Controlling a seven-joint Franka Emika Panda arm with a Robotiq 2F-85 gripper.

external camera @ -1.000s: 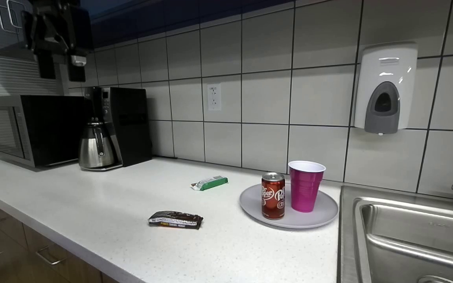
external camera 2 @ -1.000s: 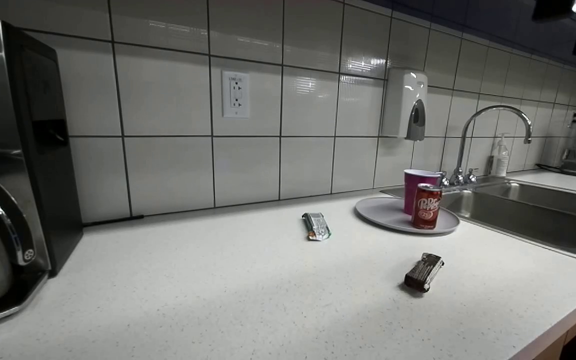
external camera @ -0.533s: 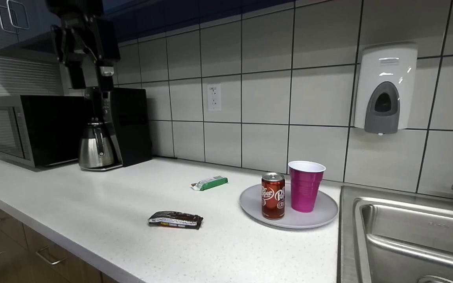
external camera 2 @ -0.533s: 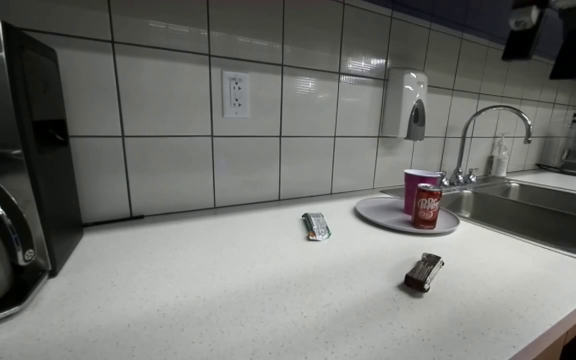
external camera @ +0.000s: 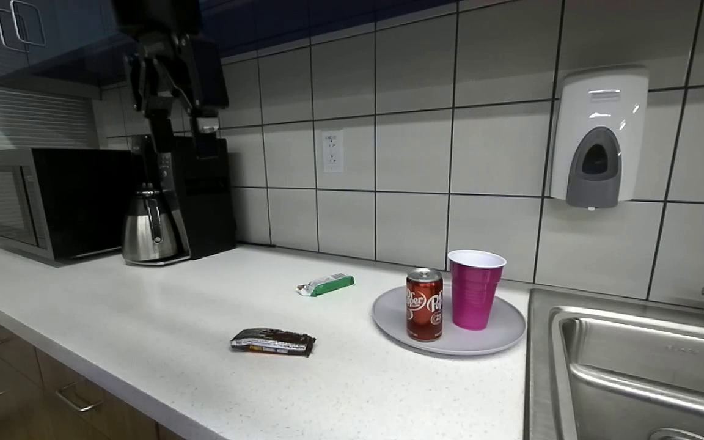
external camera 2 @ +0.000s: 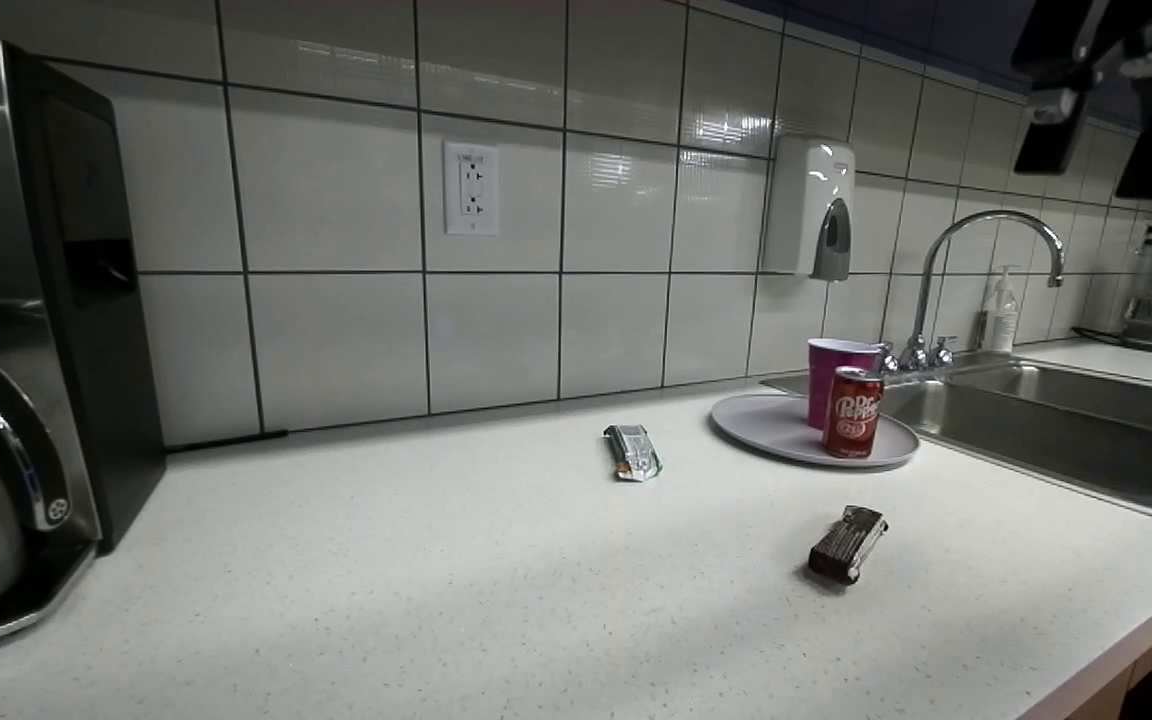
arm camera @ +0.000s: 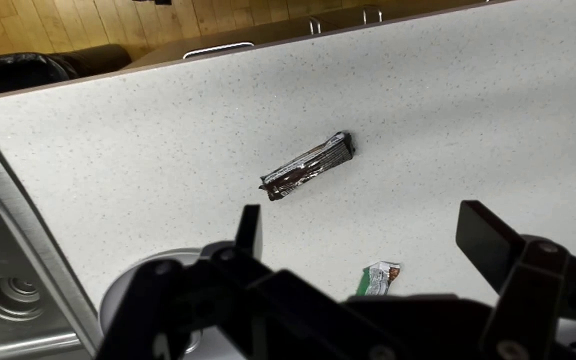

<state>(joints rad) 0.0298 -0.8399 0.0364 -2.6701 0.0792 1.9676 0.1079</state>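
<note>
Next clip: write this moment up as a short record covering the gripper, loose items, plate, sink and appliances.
Holding: nothing; gripper open, above the counter
Loose: dark wrapped bar and green wrapped bar, lying apart
Plated: red soda can and pink cup, both upright on a gray plate
Adjoining: steel sink, beside the plate
Appliances: coffee maker, with a microwave next to it
Mounted: soap dispenser, power outlet

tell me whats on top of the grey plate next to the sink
A Dr Pepper can and a magenta plastic cup stand upright on the grey plate. The plate's surface under them is covered, and the cup's lower inside is hidden.
</note>
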